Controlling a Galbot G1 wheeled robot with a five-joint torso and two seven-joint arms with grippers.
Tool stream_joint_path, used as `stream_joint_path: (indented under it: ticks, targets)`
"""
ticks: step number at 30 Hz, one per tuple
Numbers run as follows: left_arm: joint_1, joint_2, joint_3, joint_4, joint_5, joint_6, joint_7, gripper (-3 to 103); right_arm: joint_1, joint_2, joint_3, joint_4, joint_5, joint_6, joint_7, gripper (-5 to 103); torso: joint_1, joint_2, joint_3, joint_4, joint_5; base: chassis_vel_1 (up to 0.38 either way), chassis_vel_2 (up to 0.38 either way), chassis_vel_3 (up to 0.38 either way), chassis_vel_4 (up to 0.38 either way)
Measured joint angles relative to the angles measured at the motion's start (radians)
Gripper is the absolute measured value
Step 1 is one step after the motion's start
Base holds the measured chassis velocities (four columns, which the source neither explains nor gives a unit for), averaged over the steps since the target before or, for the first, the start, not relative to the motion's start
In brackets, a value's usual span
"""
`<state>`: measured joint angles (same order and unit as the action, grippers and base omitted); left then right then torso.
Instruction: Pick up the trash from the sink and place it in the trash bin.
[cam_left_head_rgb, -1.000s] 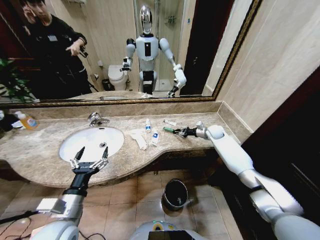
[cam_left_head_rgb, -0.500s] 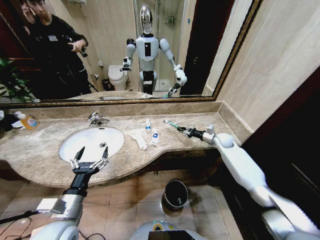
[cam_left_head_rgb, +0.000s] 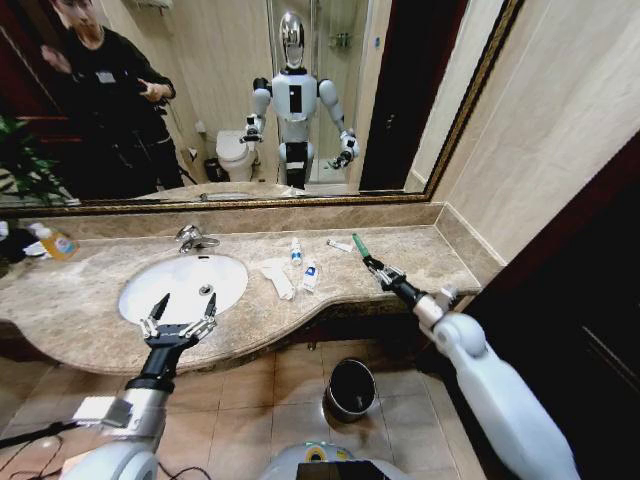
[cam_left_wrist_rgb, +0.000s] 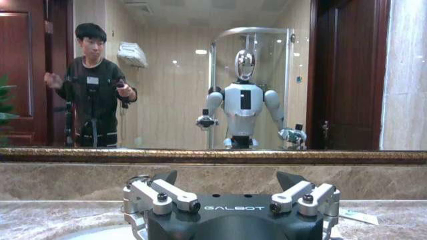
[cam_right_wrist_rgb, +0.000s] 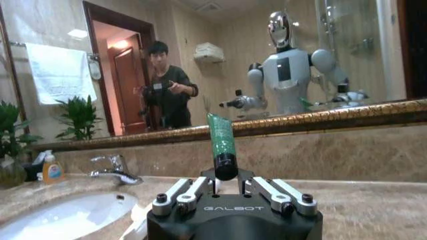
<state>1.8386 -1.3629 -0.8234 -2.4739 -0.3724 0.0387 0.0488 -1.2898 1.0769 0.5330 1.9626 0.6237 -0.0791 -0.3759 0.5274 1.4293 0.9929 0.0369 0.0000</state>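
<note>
I've got the dark green bar pinched in my right gripper, fingers closed on its black capped end so the green length sticks out ahead of the jaws, up off the desk. In the right wrist view the bar stands straight out from between the closed fingers, a centred hold, so I judge it shouldn't swing on the way over.

My left gripper hangs over the near rim of the sink with fingers spread apart, holding nothing, parked out of the way.

On the desk between sink and right arm lie the crumpled white paper, the two tiny bottles and, near the backsplash, the white stick. None of these is in the basin itself; they lie on the marble just beside it.

The trash bin sits on the floor below the curved front edge of the desk, mouth open upward. To reach it I need to bring the bar back over that edge and down. There's open floor around the bin, while the right-hand wall is close to my elbow, so I'd swing inward rather than out.
</note>
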Motion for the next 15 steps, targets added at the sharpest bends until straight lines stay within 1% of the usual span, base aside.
stream_joint_path:
  ticks: [1, 2, 4, 5, 6, 9, 10, 14, 15]
  targets:
    - [0.0, 0.0, 0.0, 0.0, 0.0, 0.0, 0.0, 100, -0.045, 0.012, 0.012, 0.025, -0.015, 0.005, 0.012, 19, 0.0, 0.0, 0.0, -0.0001, -0.0002, 0.0, 0.0, 0.0, 0.0]
    - [0.0, 0.0, 0.0, 0.0, 0.0, 0.0, 0.0, 100, -0.045, 0.012, 0.012, 0.025, -0.015, 0.005, 0.012, 19, 0.0, 0.0, 0.0, -0.0001, -0.0002, 0.0, 0.0, 0.0, 0.0]
    - [0.0, 0.0, 0.0, 0.0, 0.0, 0.0, 0.0, 100, -0.122, 0.033, 0.031, 0.071, -0.046, 0.021, 0.022, 19, 0.0, 0.0, 0.0, -0.0001, 0.0001, 0.0, 0.0, 0.0, 0.0]
    - [0.0, 0.0, 0.0, 0.0, 0.0, 0.0, 0.0, 100, -0.163, 0.046, 0.044, 0.088, -0.075, 0.031, 0.018, 19, 0.0, 0.0, 0.0, -0.0001, -0.0004, 0.0, 0.0, 0.0, 0.0]
    - [0.0, 0.0, 0.0, 0.0, 0.0, 0.0, 0.0, 100, -0.163, 0.046, 0.044, 0.088, -0.075, 0.031, 0.018, 19, 0.0, 0.0, 0.0, -0.0001, -0.0004, 0.0, 0.0, 0.0, 0.0]
    - [0.0, 0.0, 0.0, 0.0, 0.0, 0.0, 0.0, 100, -0.259, 0.09, 0.07, 0.099, -0.145, 0.07, 0.002, 19, 0.0, 0.0, 0.0, -0.0001, -0.0001, 0.0, 0.0, 0.0, 0.0]
    - [0.0, 0.0, 0.0, 0.0, 0.0, 0.0, 0.0, 100, -0.259, 0.09, 0.07, 0.099, -0.145, 0.07, 0.002, 19, 0.0, 0.0, 0.0, -0.0001, -0.0001, 0.0, 0.0, 0.0, 0.0]
    - [0.0, 0.0, 0.0, 0.0, 0.0, 0.0, 0.0, 100, -0.374, 0.164, 0.099, 0.083, -0.243, 0.148, -0.068, 19, 0.0, 0.0, 0.0, -0.0002, -0.0002, 0.0, 0.0, 0.0, 0.0]
    - [0.0, 0.0, 0.0, 0.0, 0.0, 0.0, 0.0, 100, -0.374, 0.164, 0.099, 0.083, -0.243, 0.148, -0.068, 19, 0.0, 0.0, 0.0, -0.0002, -0.0002, 0.0, 0.0, 0.0, 0.0]
